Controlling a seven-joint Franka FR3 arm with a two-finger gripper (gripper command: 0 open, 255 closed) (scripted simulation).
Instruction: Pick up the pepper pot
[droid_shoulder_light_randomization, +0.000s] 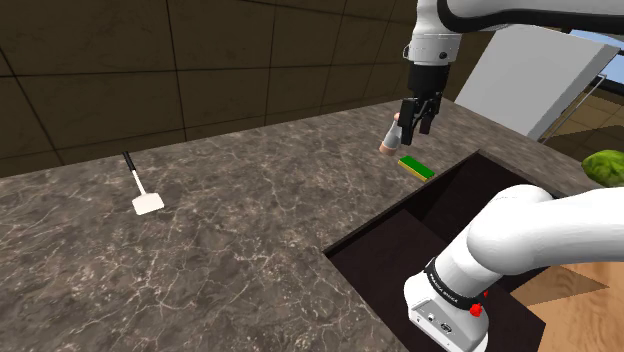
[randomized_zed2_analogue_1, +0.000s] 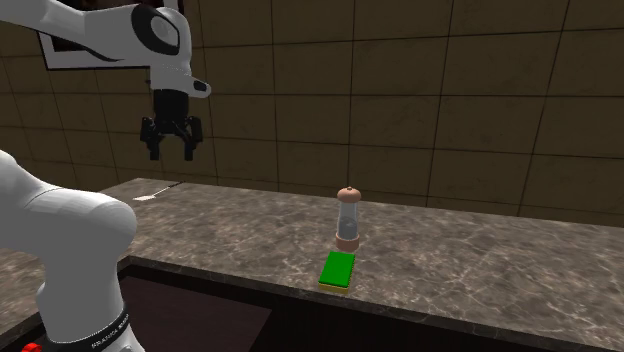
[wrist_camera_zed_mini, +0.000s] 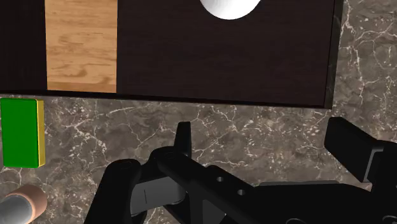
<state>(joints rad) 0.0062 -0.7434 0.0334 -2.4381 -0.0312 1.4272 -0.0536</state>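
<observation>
The pepper pot (randomized_zed2_analogue_1: 347, 220) is standing upright on the dark veined counter (randomized_zed2_analogue_1: 480, 265), its long axis running straight up. It is sitting just beside a flat green block (randomized_zed2_analogue_1: 338, 269) with a yellow side, near the lip of a dark sunken recess (droid_shoulder_light_randomization: 420, 228).

The gripper (randomized_zed2_analogue_1: 170, 138) is hanging high above the counter with its fingers (wrist_camera_zed_mini: 350, 145) spread apart and nothing between them. In the wrist view the pot is lying outside that gap, off past one finger on the same side as the green block (just a rounded brownish-and-grey part of it is peeking in). In the second exterior view the gripper is hovering well apart from the pot, above it and toward that view's left. In the shoulder view the pot is showing just below the fingertips and toward that view's left. By my reading, the coming move is calling for a sideways shift over the pot and then a descent, with the fingers straddling the barrel.

The pot is looking like a slim cylinder: a pale grey barrel between a brownish base and a knobbed brownish cap. Being round and narrow, it is probably going to tip if one finger nudges it first. The counter is looking like polished stone with pale veining.
</observation>
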